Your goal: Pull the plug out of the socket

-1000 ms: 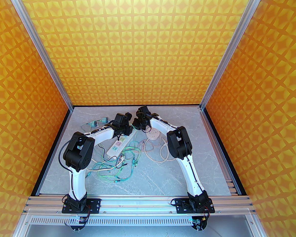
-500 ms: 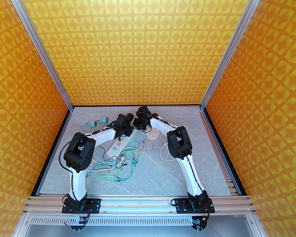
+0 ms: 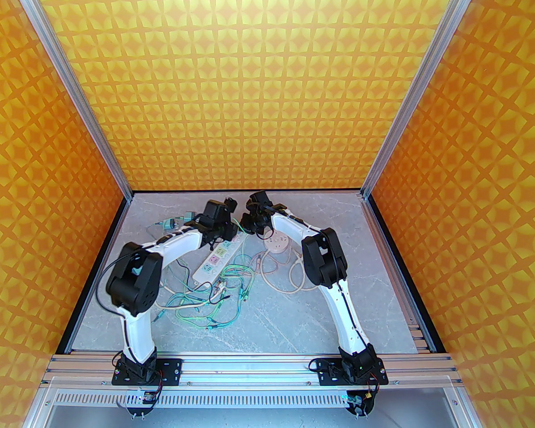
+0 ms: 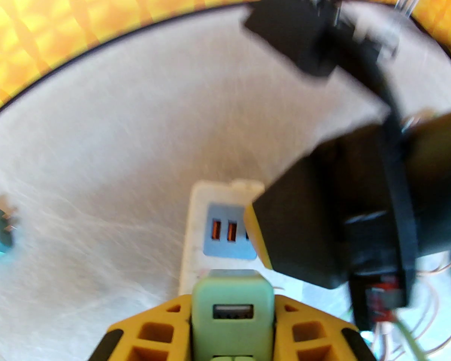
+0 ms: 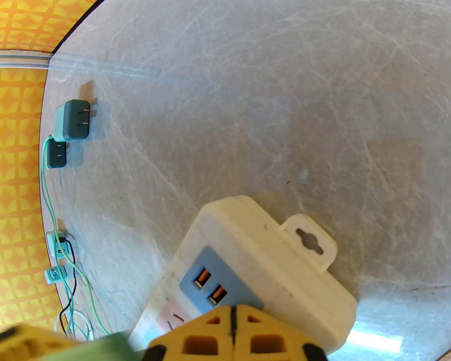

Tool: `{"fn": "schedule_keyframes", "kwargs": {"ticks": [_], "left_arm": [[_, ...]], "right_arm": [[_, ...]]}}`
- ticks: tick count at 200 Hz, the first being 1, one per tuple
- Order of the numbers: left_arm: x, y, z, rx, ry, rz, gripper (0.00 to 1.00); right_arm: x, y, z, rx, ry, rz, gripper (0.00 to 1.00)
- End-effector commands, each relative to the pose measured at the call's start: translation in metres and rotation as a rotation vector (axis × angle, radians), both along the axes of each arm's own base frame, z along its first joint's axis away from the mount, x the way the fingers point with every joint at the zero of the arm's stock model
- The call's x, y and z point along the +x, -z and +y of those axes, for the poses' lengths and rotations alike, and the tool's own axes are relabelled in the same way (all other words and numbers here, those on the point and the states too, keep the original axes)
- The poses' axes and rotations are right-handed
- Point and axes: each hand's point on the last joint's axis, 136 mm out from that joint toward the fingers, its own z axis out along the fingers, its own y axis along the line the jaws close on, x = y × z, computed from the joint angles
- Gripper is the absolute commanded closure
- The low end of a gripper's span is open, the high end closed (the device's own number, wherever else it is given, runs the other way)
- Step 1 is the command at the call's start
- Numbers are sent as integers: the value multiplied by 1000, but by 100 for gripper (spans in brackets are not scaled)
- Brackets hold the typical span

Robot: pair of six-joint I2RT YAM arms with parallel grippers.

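Far left on the table [image 5: 285, 88] lie two loose dark plugs [image 5: 73, 120], well apart from the work. The left gripper [image 4: 233, 314] has its yellow fingers [image 4: 180, 323] closed snugly round the green plug [image 4: 233, 288]. The plug sits over the far end of the white power strip [image 5: 270, 261], just short of the orange USB ports [image 4: 221, 231]; whether its pins are clear of the socket is hidden. Just beside it the right gripper [image 5: 233, 333] has its fingers pressed together on nothing, tips down on the strip, seemingly to pin it. Several things could go wrong: if that pinning slips, the strip may rise with the plug; a tilted pull could jam the pins; the wrists are close enough to knock; and the tangled cables [image 3: 209, 301] nearer the bases could snag
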Motion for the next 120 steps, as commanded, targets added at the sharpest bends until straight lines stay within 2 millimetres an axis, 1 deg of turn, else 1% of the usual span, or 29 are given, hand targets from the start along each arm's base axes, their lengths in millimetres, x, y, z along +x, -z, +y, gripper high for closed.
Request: {"fn": "schedule_keyframes", "kwargs": {"ticks": [1,20,44,62,96,108,120], "left_arm": [[-1,-40,-5,-66,14,-51,90],[-4,-46,-2,-74,8,-54,90],[-7,-54,7,-93,-19,-59,90],[-7,-57,18,-100,-44,-57,89],[-1,-57,45,-104,-107,-43,89],[2,-56,54,-108,-128,-41,89],[5,-54,64,-117,-159,-32,89]], "right_arm": [[-22,53,-24,-128,22,121,100],[-15,28,-19,-94,19,71,100],[-5,-16,-11,-35,12,-12,94],[2,-49,-7,-1,-1,-81,85],[9,-118,-6,51,-13,-217,74],[7,-145,-7,78,-8,-272,67],[5,-169,-10,97,3,-319,56]]}}
